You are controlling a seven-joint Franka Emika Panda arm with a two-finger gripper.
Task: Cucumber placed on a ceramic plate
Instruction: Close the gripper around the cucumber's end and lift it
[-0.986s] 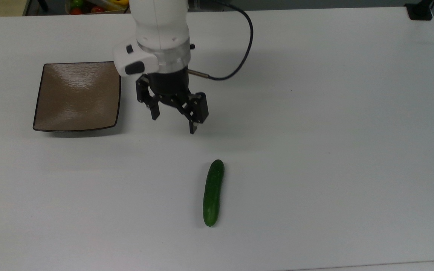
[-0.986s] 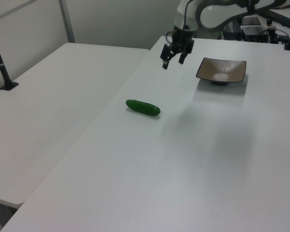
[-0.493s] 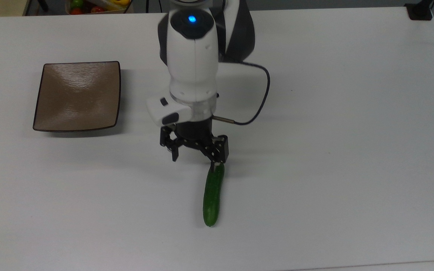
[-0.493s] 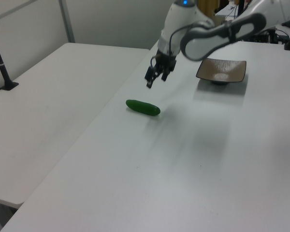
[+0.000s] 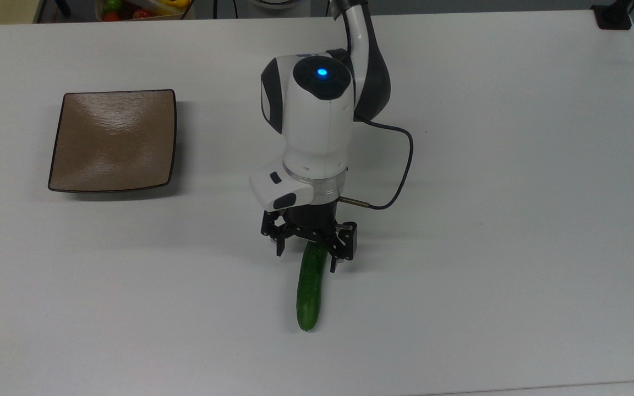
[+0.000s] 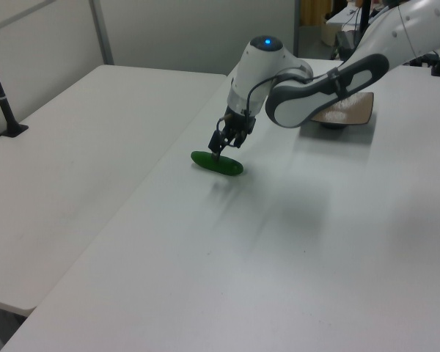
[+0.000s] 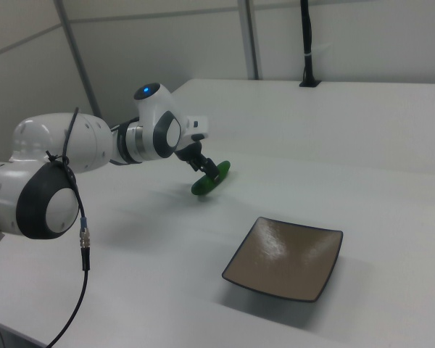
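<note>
A dark green cucumber [image 5: 310, 294] lies on the white table [image 5: 487, 247], its long axis running up and down in the top view; it also shows in the left view [image 6: 221, 164] and the right view [image 7: 212, 179]. My gripper [image 5: 306, 259] is open and hangs over the cucumber's upper end, one finger on each side of it [image 6: 221, 149] [image 7: 200, 166]. The square tan-brown ceramic plate [image 5: 113, 140] sits empty at the top view's left, well apart from the cucumber. In the left view the arm partly hides the plate [image 6: 352, 111]. The right view has the plate [image 7: 288, 257] in the foreground.
A black cable [image 5: 397, 176] loops from the wrist on the top view's right. A container of colourful items [image 5: 135, 8] stands beyond the table's far edge. A black post base [image 5: 613, 16] sits at the far right corner. A second white table [image 6: 73, 161] adjoins on the left view's left.
The arm has travelled from beside the plate toward the cucumber and lowered; its open fingers now straddle the cucumber's upper end. Cucumber and plate have not moved.
</note>
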